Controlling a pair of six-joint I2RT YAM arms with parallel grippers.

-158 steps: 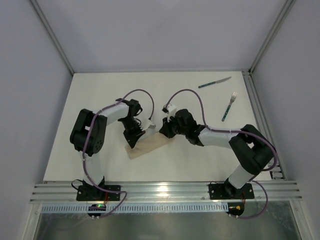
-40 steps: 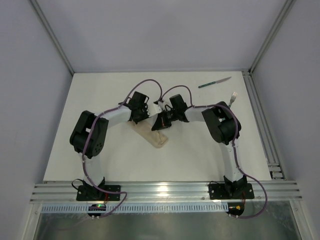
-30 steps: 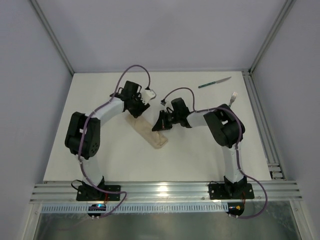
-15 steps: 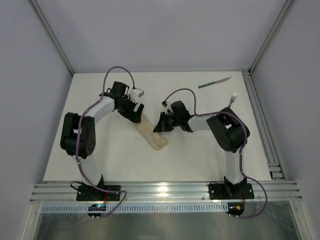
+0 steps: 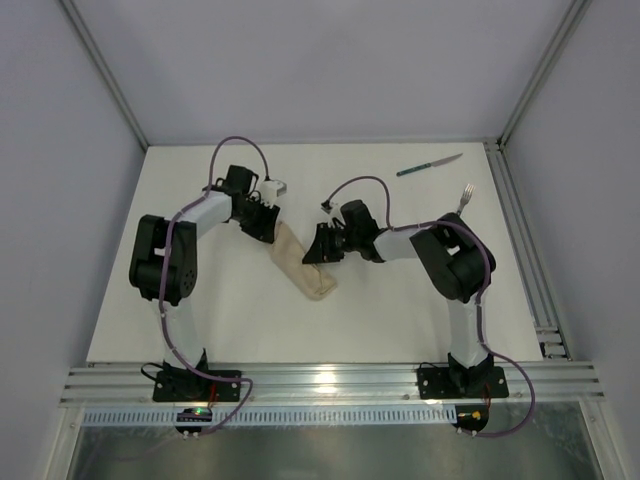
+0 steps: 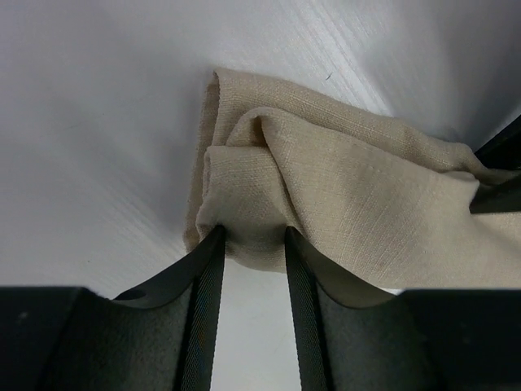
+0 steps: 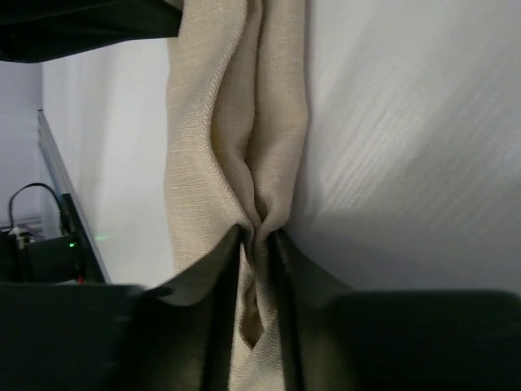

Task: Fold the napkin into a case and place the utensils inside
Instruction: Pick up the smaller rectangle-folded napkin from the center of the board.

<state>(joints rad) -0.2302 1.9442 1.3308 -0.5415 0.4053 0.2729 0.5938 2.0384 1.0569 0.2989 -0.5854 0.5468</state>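
Handling napkin [image 5: 301,264] from both sides: left gripper [image 6: 251,235] partly open at its far end; right gripper [image 7: 259,232] nipping a side fold; knife [image 5: 428,165], fork [image 5: 465,196] well right of napkin.

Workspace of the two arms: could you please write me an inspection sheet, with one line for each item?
Surface: white table, flat.
Job's things: napkin folded into a narrow strip, lying diagonally near the centre; knife and fork at the far right, not in the napkin, the fork partly hidden by the right arm.
Clutter: nothing seen.
Hands: left hand is partly open over the strip's far end; right hand pinches a fold along its side.
Cables: purple cables loop above both arms.
Surroundings: grey walls; aluminium rail at the near edge.
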